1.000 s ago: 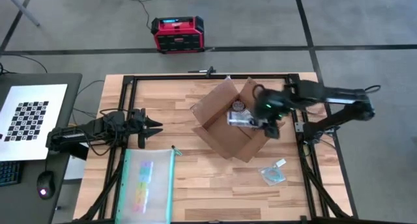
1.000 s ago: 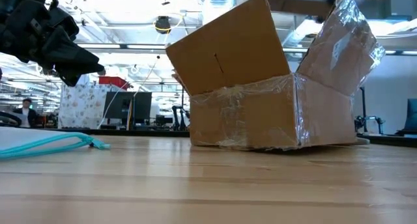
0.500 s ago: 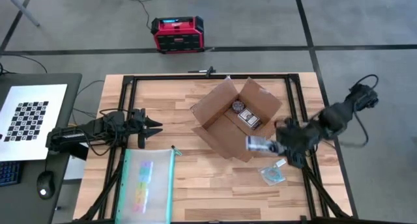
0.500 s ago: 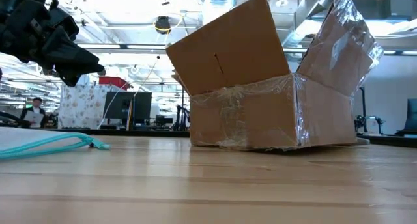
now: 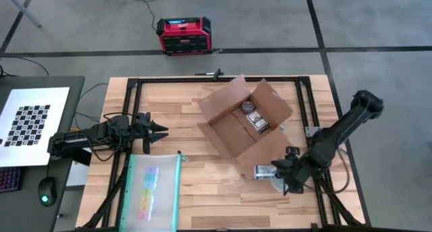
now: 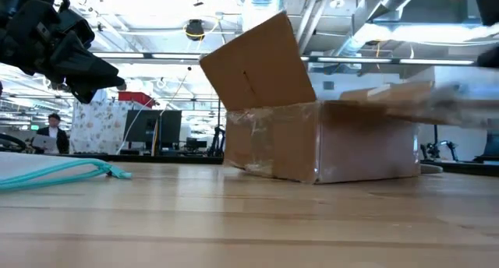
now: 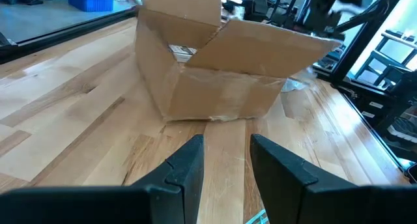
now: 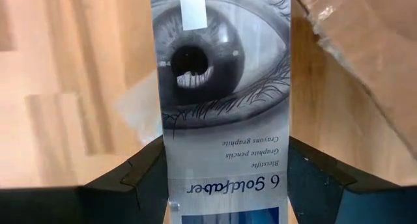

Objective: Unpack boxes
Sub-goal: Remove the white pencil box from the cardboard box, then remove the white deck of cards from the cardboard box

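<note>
Table's right gripper withdrew pencil tin from box

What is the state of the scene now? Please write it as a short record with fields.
box: cardboard box open, flaps up, items inside
right gripper: right gripper beside the box, jaws shut on pencil pack, low over the table
left gripper: left gripper waits near the table's left side, jaws apart, empty
pouch: teal-edged pouch flat at front left
</note>
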